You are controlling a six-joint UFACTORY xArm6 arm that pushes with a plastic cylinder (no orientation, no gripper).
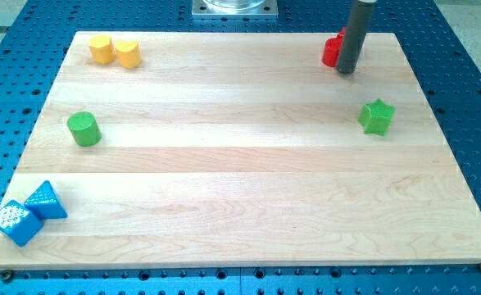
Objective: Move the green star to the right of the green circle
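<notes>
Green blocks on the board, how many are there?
2. The green circle sits near the view's left edge, and the green star near the view's right, below my tip. The rod could hide something small behind it.

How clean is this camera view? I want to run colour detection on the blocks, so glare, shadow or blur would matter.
Camera view: even, soft lighting; no strong glare on the wooden board. Blocks are sharp: green star, green circle. Shadows are faint. My tip stands against the red block, partly hiding it.
</notes>
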